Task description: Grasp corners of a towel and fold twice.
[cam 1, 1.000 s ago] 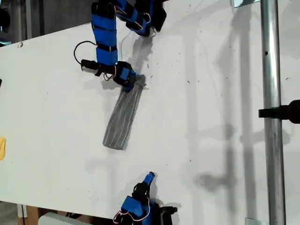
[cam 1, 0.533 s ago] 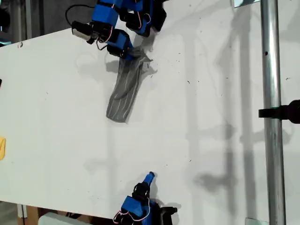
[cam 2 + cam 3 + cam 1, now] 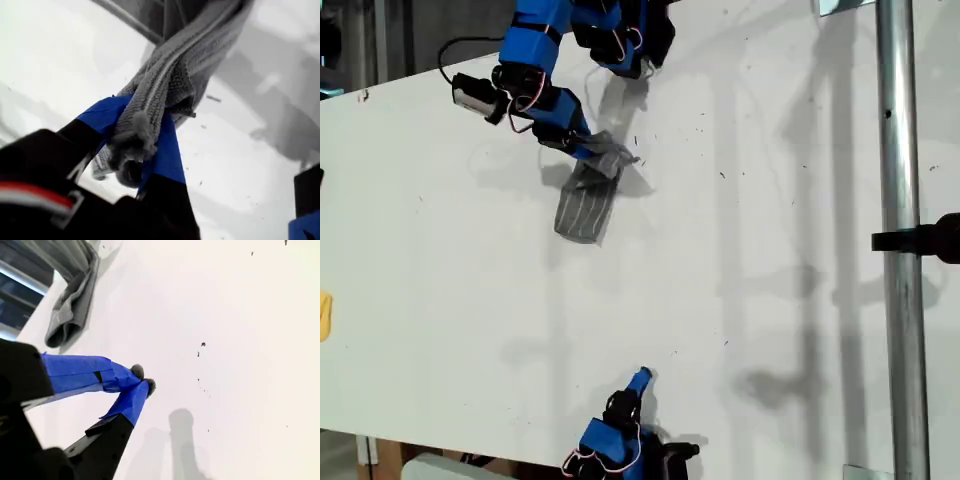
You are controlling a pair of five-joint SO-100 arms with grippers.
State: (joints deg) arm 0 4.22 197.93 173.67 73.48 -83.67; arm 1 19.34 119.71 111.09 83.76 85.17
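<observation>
Exterior view: the towel is bunched into a narrow grey strip near the top of the white surface. Its upper end is lifted, pinched in my first gripper, and its lower end lies on the surface below that gripper. It reads as already folded lengthwise at least once, since it is a strip and not an open square; how neat the layers are I cannot tell. My second gripper sits at the bottom edge of this view, well apart from the towel and touching nothing. A metal pole runs down the exterior view's right side.

First wrist view: the blue fingers are clamped on a thick gathered edge of the striped towel, several layers squeezed together with the hem showing between them. Whether a true corner is in the grasp I cannot tell; it looks like a bundle.

Second wrist view: the fingers of my second gripper are drawn together at the tips with nothing between them, hanging over bare surface. The towel shows far off, its rounded fold end resting down.

My judgement: one fold is in, the second is under way, and what is left is laying the held end over the resting end and letting go
</observation>
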